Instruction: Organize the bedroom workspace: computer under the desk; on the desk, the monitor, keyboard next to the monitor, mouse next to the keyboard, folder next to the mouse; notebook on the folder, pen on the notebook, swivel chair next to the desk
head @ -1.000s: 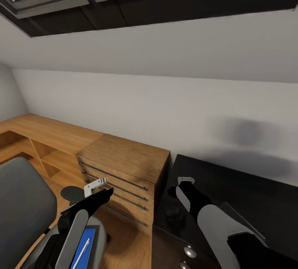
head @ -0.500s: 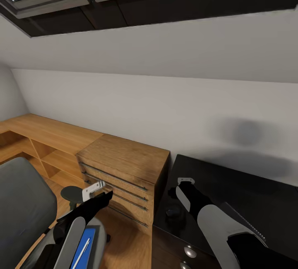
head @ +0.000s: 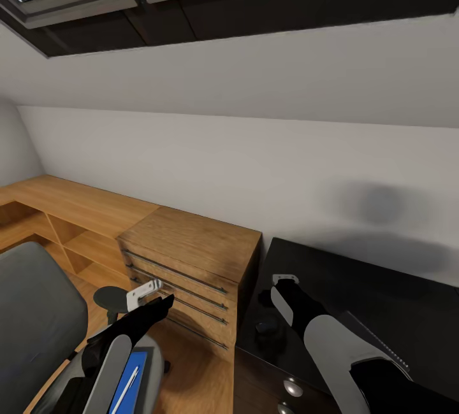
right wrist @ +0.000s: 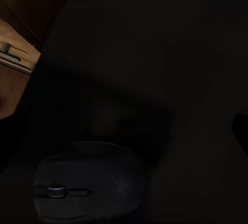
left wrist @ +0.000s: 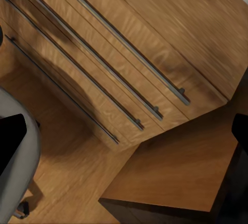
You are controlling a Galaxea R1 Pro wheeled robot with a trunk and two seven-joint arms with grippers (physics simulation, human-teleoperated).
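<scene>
Glossy black table (head: 357, 286) sits beside a light-wood dresser (head: 191, 255). Right end effector (head: 285, 279) hovers just above the mouse (head: 266, 325); left end effector (head: 144, 292) hangs over the floor by the dresser, blue folder (head: 132, 369) and pen (head: 127, 385) on the swivel chair. Can't tell either grip state.

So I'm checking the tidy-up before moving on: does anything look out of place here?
Yes. The blue folder lies on the chair seat with the pen on it, rather than on the black desk. The mouse already sits on the desk near its corner. Nothing looks spilled or damaged.
</scene>
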